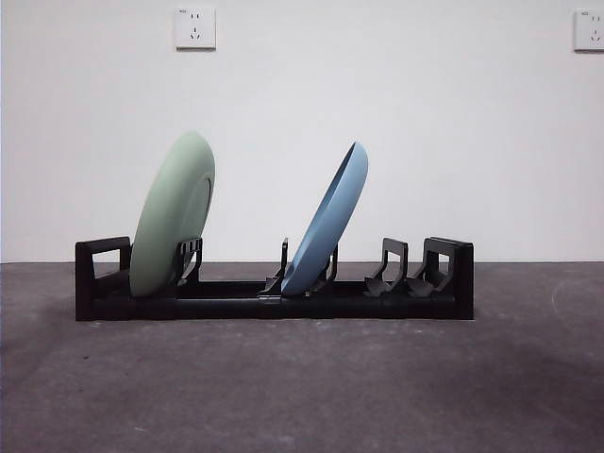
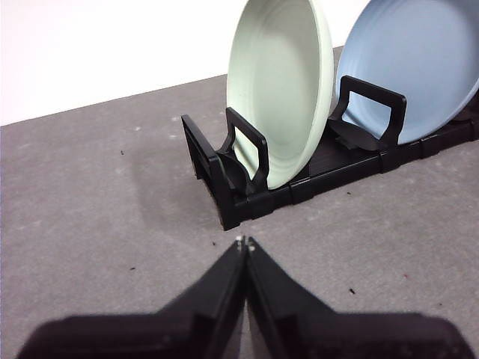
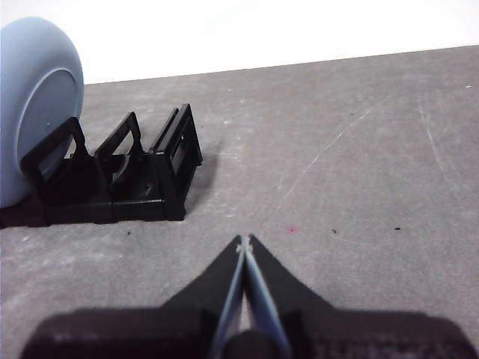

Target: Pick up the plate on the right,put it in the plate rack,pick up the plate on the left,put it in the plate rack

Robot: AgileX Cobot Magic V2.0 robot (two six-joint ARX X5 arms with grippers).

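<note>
The black plate rack (image 1: 274,300) lies across the grey table, also seen as the rack (image 2: 247,187) and the rack (image 3: 127,176) in the wrist views. A pale green plate (image 1: 173,215) stands on edge in its left slots, leaning right; the green plate (image 2: 281,90) shows in the left wrist view. A light blue plate (image 1: 327,222) leans right in the middle slots, also the blue plate (image 2: 412,63) and the blue plate (image 3: 34,105). My left gripper (image 2: 245,243) is shut and empty, a short way off the rack's left end. My right gripper (image 3: 244,241) is shut and empty, beyond the rack's right end.
Several rack slots (image 1: 396,269) to the right of the blue plate hold nothing. A white wall with two sockets (image 1: 194,27) stands behind the table. Neither arm shows in the front view.
</note>
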